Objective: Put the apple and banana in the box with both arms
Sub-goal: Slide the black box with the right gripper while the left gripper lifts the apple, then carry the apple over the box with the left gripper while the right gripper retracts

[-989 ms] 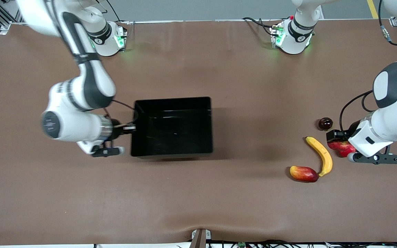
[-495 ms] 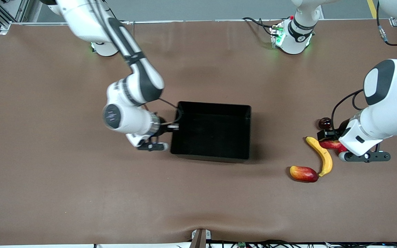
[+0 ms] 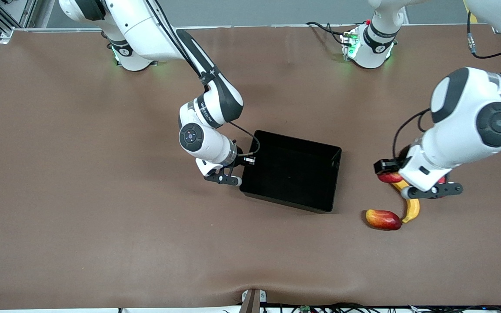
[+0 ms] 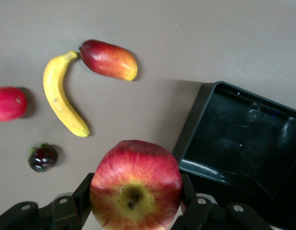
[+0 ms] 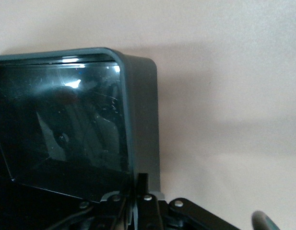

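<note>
The black box (image 3: 292, 171) sits mid-table, turned at an angle. My right gripper (image 3: 242, 167) is shut on the box wall at the end toward the right arm; the right wrist view shows the fingers pinching that rim (image 5: 143, 120). My left gripper (image 3: 389, 173) is shut on the apple (image 3: 390, 178), held in the air over the banana's upper end. The apple (image 4: 136, 184) fills the left wrist view between the fingers. The yellow banana (image 3: 412, 208) lies on the table, partly hidden under the left hand, and shows whole in the left wrist view (image 4: 61, 98).
An oblong red-and-yellow fruit (image 3: 383, 219) lies by the banana's tip, nearest the front camera. The left wrist view also shows a pinkish-red round fruit (image 4: 8, 103) and a small dark fruit (image 4: 42, 157) beside the banana. Brown table (image 3: 102, 217) around.
My right gripper has moved the box toward the left arm's end and turned it. My left gripper has moved with the apple toward the box, now over the banana.
</note>
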